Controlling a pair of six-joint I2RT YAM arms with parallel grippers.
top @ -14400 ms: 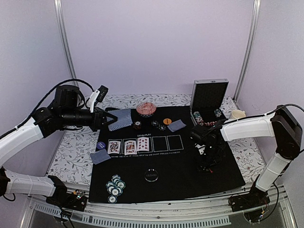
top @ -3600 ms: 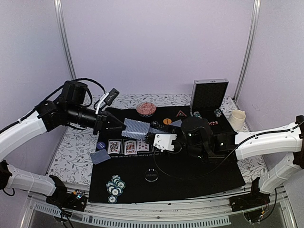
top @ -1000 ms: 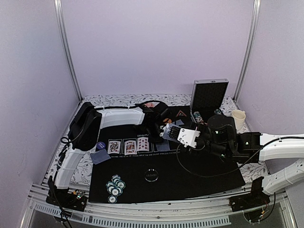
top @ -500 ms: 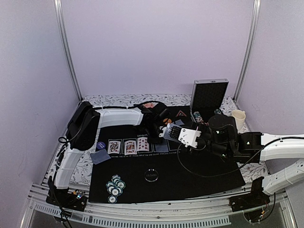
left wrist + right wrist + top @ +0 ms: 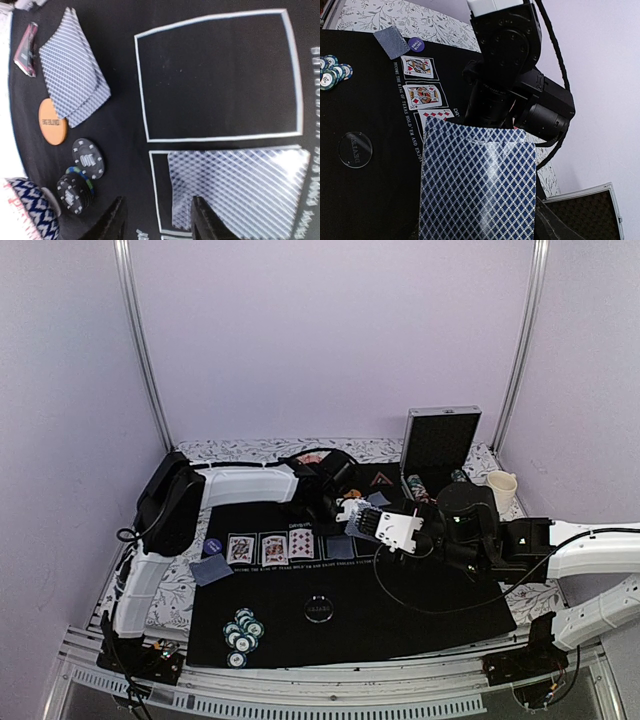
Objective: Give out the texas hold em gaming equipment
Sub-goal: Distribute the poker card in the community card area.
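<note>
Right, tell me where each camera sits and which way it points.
Top: above and behind the bases, facing the back wall; left arm and right arm over the mat.
Left wrist: straight down on the mat; own fingers at the bottom edge, a face-down card below.
Right wrist: low, facing the left arm; held deck hides its own end effector.
Shared: top and right wrist both show the face-up cards.

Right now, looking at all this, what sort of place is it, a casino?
Probably not a casino: it looks like a robot test booth. Two robot arms are bolted to a table inside plain walls, and they work over a black mat with playing cards and poker chips.
</note>
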